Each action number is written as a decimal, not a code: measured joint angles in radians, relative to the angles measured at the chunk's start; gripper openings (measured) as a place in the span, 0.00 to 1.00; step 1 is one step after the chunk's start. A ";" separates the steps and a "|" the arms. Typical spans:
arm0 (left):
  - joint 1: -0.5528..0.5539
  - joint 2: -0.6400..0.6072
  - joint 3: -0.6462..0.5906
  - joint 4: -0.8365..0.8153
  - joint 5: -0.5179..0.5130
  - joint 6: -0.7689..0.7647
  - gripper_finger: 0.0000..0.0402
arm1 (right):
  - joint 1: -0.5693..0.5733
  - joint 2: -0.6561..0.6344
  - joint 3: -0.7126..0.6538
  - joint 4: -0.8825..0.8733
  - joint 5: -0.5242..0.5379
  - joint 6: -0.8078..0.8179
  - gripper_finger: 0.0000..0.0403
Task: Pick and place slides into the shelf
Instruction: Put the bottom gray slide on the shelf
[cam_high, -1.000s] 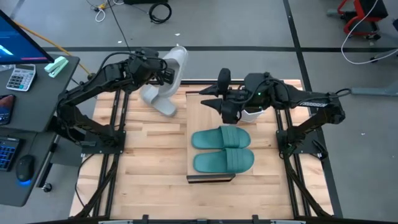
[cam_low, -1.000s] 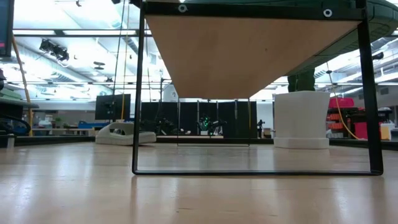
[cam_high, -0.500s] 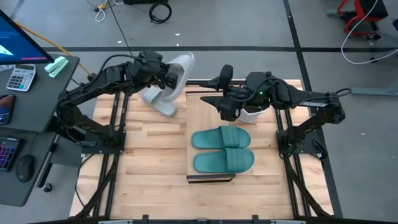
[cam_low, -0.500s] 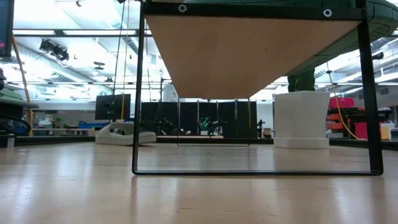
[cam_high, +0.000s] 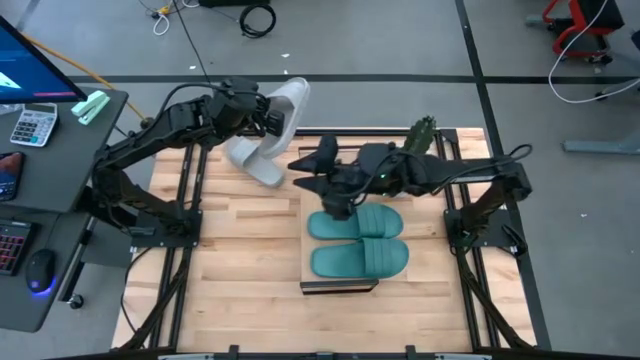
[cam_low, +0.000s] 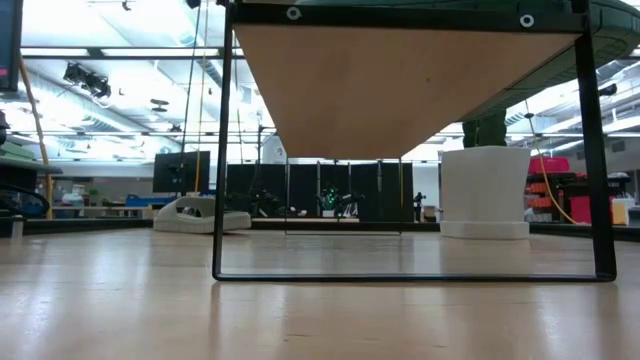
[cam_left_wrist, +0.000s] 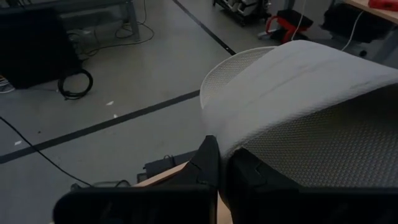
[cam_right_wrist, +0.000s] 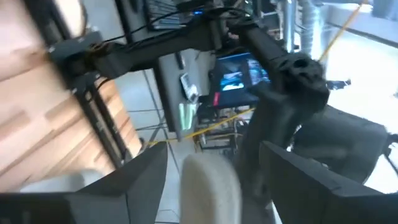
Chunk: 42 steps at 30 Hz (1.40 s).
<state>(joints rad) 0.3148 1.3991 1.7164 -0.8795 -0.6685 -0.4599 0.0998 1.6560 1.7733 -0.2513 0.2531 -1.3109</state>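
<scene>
Grey rubber was what I had in the left gripper (cam_high: 272, 118): its fingers were pinched on the edge of one grey slide (cam_high: 285, 110), held up in the air off the table's far left edge. A second grey slide (cam_high: 250, 158) lay on the slatted table (cam_high: 220, 250) just below that gripper. The two teal slides (cam_high: 358, 238) sat side by side on the shelf (cam_high: 322, 165) top, on the near side of the right gripper (cam_high: 325, 180). That right gripper hovered with its fingers spread wide over the shelf's left part, empty, as far as I could judge. In the low view that second grey slide (cam_low: 486, 190) stood beyond the shelf frame. My thinking was to carry the held slide across level toward the bare plank, keep the pinch firm since the rubber would flex, and bring the slide to the open right gripper so the two met
</scene>
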 joint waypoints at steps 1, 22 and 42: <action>0.003 0.004 0.000 0.003 0.001 0.000 0.03 | 0.008 0.023 0.037 -0.010 0.014 0.016 0.65; 0.020 0.124 -0.001 0.000 0.038 -0.008 0.03 | 0.030 0.184 0.388 -0.505 0.200 0.324 0.63; 0.052 0.150 0.000 0.013 0.044 0.031 0.03 | 0.050 0.263 0.386 -0.458 0.440 0.320 0.63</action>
<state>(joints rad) 0.3669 1.5490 1.7161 -0.8669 -0.6247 -0.4285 0.1493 1.9194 2.1597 -0.7095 0.6926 -0.9913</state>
